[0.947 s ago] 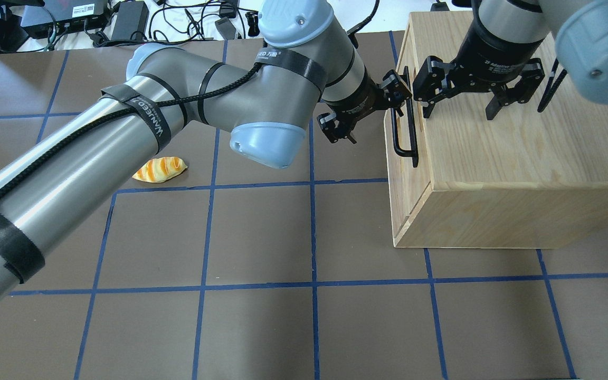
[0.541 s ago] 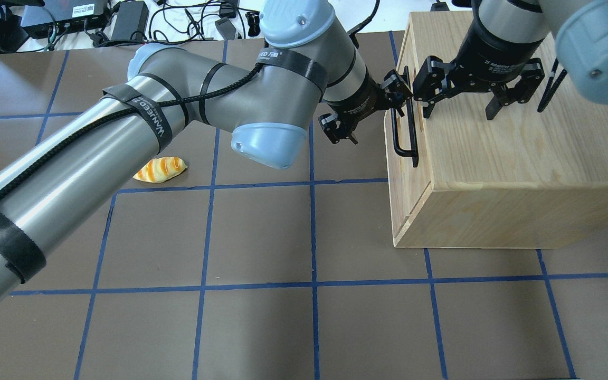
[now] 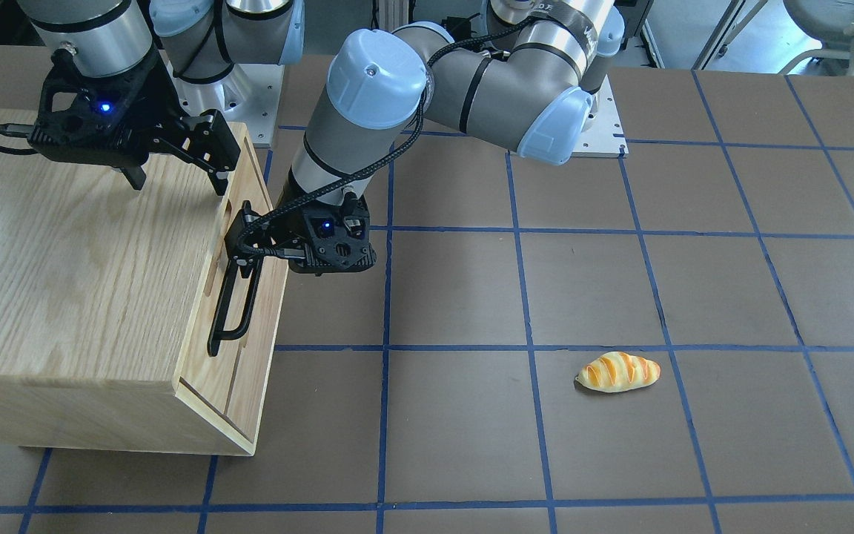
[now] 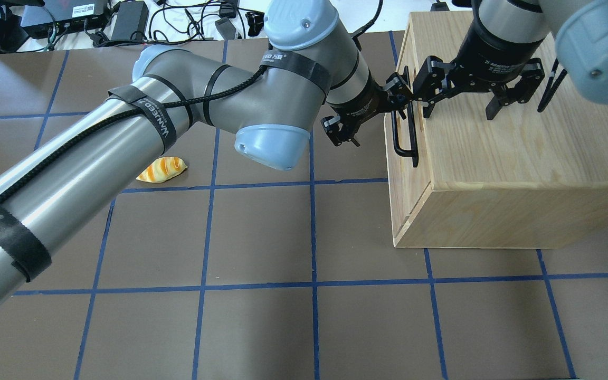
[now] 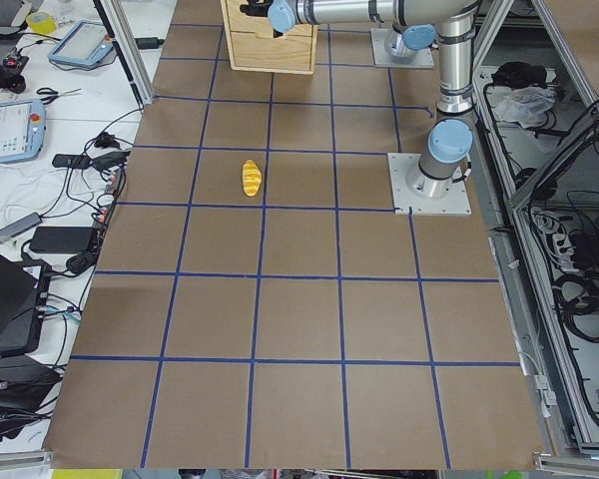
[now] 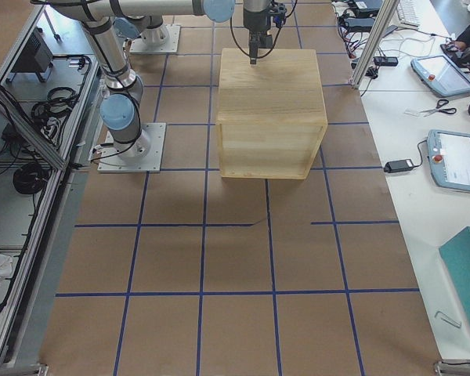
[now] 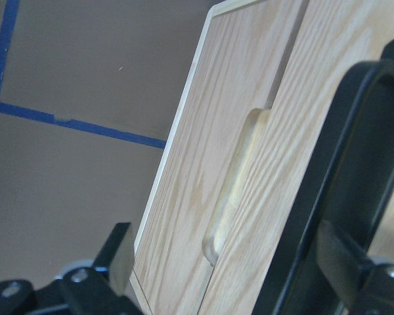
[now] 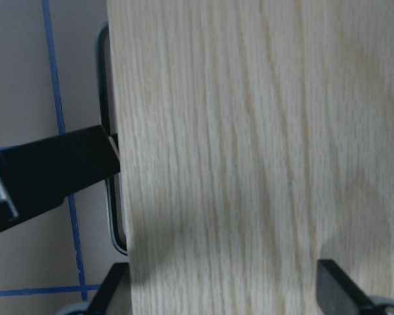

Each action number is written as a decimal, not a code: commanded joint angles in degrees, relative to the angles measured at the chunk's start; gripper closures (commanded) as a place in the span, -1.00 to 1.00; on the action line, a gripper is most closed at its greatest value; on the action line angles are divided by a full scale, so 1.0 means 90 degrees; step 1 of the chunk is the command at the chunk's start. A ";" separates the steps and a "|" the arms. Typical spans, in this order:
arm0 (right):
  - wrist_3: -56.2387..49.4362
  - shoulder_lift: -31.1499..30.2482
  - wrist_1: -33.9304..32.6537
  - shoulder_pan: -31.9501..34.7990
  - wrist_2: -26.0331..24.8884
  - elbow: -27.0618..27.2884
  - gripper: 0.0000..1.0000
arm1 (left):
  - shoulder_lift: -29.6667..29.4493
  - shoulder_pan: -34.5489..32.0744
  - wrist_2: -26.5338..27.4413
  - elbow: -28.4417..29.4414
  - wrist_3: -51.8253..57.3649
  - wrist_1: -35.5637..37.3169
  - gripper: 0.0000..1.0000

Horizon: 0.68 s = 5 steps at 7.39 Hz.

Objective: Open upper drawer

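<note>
The oak cabinet (image 4: pixel 510 153) stands at the table's right side. The upper drawer (image 4: pixel 400 158) looks flush with the panel below it, and its black bar handle (image 4: pixel 403 138) runs along the front. My left gripper (image 4: pixel 368 113) is open at the handle's far end. In the left wrist view the handle (image 7: pixel 341 184) lies between the fingers of that gripper (image 7: pixel 233 262), close to the right one, beside the routed slot (image 7: pixel 235 190). My right gripper (image 4: pixel 460 111) is open, fingertips down over the cabinet top (image 8: pixel 249 164). The front view shows the handle (image 3: pixel 234 304), the left gripper (image 3: pixel 295 248) and the right gripper (image 3: pixel 175 178).
A toy bread roll (image 4: pixel 161 169) lies on the brown mat just on the near side of my left arm; it also shows in the front view (image 3: pixel 617 372). Cables and power bricks (image 4: pixel 124 18) lie beyond the far edge. Blue tape lines grid the mat.
My left arm has shifted slightly right, toward the cabinet's front. The right gripper, the drawer and the bread roll have not moved.
</note>
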 commanded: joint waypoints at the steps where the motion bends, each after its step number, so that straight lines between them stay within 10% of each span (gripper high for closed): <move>1: 0.0000 0.0000 0.0000 0.0000 0.0003 0.0000 -1.00 | -0.0090 -0.0003 0.0018 -0.0005 -0.0003 0.0000 -1.00; 5: 0.0000 0.0000 0.0000 0.0000 0.0003 0.0000 -1.00 | -0.0111 0.0007 0.0096 0.0015 0.0133 0.0000 -1.00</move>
